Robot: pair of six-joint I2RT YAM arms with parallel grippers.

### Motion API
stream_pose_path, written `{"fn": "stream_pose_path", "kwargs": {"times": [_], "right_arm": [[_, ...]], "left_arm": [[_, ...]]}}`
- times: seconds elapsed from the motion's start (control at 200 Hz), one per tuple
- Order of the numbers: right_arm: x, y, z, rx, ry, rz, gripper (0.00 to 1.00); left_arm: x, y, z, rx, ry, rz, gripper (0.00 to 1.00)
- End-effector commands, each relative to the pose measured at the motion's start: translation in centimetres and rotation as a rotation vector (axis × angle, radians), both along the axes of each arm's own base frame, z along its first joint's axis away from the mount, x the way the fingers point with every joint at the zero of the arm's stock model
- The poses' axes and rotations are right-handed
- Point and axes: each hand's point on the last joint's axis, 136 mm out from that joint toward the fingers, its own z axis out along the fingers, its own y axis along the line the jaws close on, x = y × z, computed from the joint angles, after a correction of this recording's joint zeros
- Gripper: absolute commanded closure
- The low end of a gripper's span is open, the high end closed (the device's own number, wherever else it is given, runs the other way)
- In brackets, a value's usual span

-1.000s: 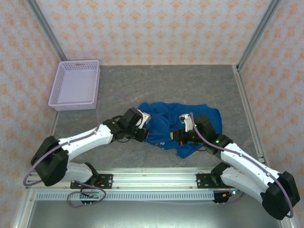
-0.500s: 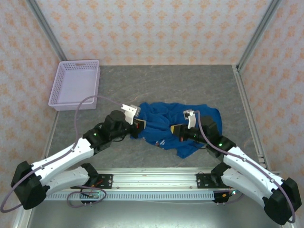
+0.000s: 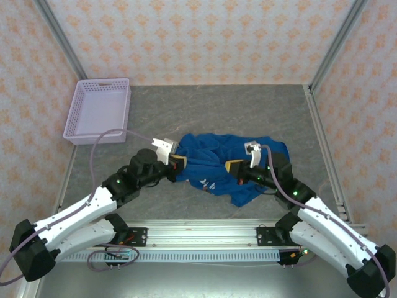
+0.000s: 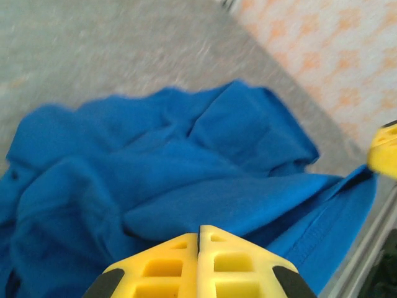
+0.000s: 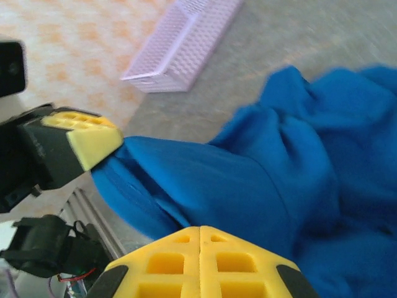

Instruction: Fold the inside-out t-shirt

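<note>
1. Left gripper [image 3: 178,162] and right gripper [image 3: 232,166], seen from above, both pinch the blue t-shirt [image 3: 214,152]. It lies bunched up mid-bench [image 3: 217,105]. Its white letters are too small to read. A purple basket [image 3: 99,110] sits back left.
2. Left wrist view: the closed yellow fingers [image 4: 164,267] are cut off below. Blurry cloth stretches to the right gripper [image 4: 386,152].
3. Right wrist view: the fingers [image 5: 161,261] are shut. Cloth stretches to the left gripper [image 5: 93,139]. The pinch itself is hidden.

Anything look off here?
Nothing damaged or spilled. The blue t-shirt lies bunched in a rumpled heap, not flat; left gripper and right gripper are both shut on it, a band of cloth stretched between them. Lavender basket sits upright, far left.
</note>
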Motion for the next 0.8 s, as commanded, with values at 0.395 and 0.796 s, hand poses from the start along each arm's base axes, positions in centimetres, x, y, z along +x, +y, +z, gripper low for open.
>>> {"fn": "stream_pose_path", "kwargs": {"times": [0.395, 0.796], "right_arm": [[-0.7, -0.6, -9.6, -0.208, 0.313, -0.080, 0.78], [-1.5, 9.9, -7.9, -0.206, 0.229, 0.251, 0.68]], "left_arm": [[-2.6, 1.5, -9.9, 0.210, 0.322, 0.002, 0.58], [-3.3, 3.2, -13.6, 0.393, 0.526, 0.071, 0.49]]}}
